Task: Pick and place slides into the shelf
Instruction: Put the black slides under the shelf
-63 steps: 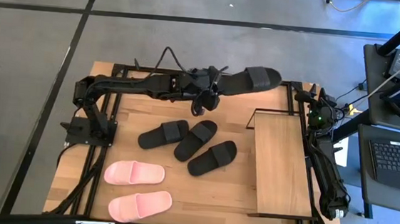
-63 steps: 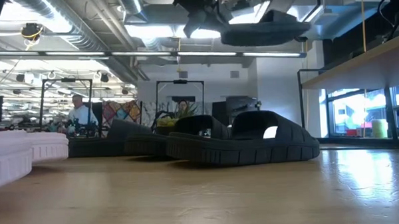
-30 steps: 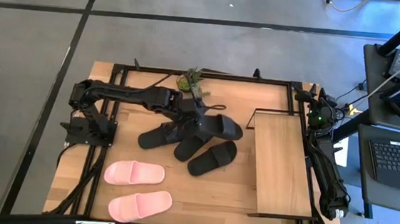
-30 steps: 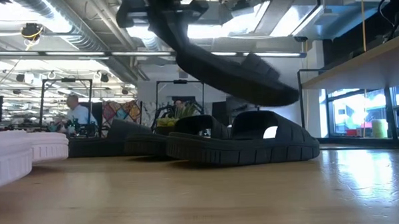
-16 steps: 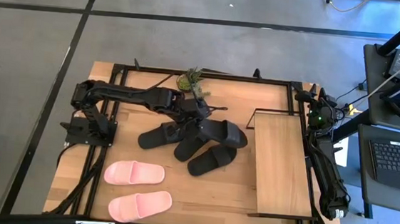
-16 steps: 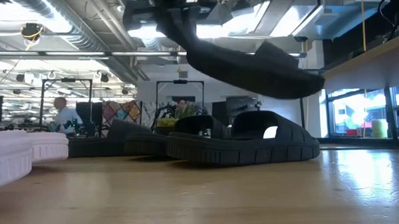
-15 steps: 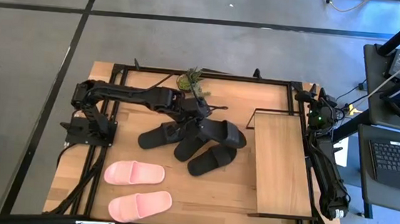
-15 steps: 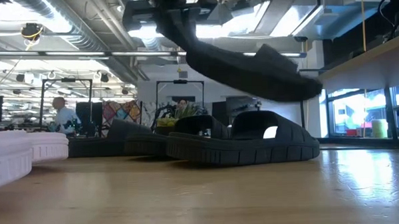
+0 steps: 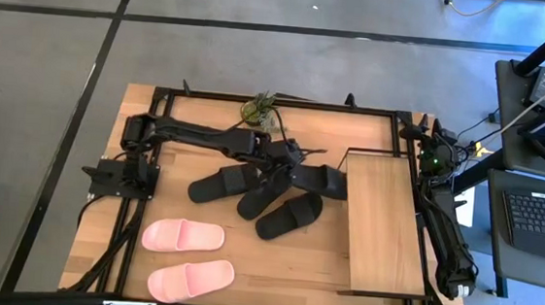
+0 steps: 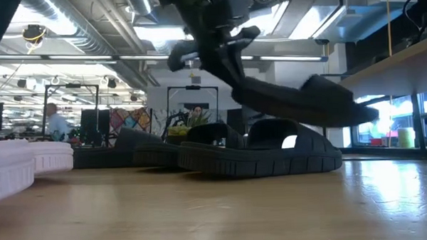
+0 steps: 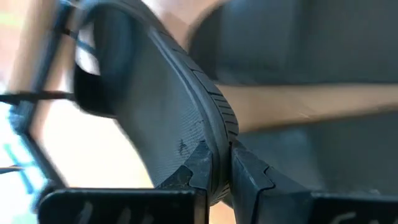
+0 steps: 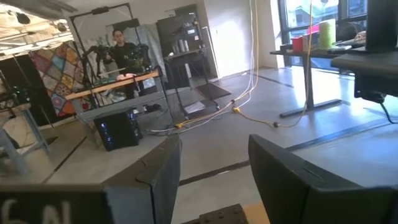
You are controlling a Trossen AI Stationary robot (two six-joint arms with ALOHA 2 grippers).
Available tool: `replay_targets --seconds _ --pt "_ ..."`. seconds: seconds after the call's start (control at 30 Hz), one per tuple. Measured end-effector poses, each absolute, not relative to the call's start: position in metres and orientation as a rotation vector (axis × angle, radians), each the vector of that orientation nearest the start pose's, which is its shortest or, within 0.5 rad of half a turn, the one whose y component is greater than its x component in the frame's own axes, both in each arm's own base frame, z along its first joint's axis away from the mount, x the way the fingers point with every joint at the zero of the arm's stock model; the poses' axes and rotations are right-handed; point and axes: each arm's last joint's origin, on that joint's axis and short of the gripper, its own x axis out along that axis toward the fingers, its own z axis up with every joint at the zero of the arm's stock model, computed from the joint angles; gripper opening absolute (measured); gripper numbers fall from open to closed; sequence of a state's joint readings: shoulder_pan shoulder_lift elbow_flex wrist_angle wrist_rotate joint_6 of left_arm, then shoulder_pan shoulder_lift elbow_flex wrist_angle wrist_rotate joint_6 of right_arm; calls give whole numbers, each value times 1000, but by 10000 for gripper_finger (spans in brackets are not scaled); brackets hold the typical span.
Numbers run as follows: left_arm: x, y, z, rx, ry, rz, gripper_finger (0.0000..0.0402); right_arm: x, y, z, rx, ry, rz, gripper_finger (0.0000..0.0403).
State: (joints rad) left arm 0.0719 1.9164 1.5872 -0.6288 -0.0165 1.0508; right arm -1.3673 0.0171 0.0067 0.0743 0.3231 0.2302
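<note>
A: What sits on the bench [image 9: 322,264]?

B: A low shelf [image 9: 380,219] at its right side, three black slides [image 9: 255,192] mid-bench, and two pink slides [image 9: 186,256] at the near left.

A: And the arms?

B: The left pincer [image 9: 292,174] is clamped on a fourth black slide [image 9: 321,181] (toe tilted down), held above the others, just beside the shelf. The right pincer [image 12: 208,171], fingers apart, waits past the shelf's right edge.

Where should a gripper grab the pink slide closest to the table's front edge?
Judging by its pose, pinch the pink slide at its heel-end side wall, coming down from above. It lies flat, sole down, apart from the other pink slide, so that thin rim is exposed.
</note>
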Motion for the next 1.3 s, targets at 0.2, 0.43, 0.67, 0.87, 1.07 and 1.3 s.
replay_targets --seconds 0.2,0.43,0.67,0.87,1.07,1.3 --pt "432 31 236 953 833 -402 25 11 -97 172 137 -254 -1653 188" --pt "449 31 215 938 759 -426 24 11 -97 172 136 -256 -1641 188" --pt "470 33 197 932 634 -356 24 11 -97 172 136 -255 -1641 188" --pt "480 40 181 922 596 -327 24 12 -97 172 137 -255 -1641 188" --pt "486 44 176 858 534 -331 24 11 -97 172 137 -255 -1641 188" --pt "488 52 169 847 532 -297 45 11 -97 172 137 -254 -1642 188"
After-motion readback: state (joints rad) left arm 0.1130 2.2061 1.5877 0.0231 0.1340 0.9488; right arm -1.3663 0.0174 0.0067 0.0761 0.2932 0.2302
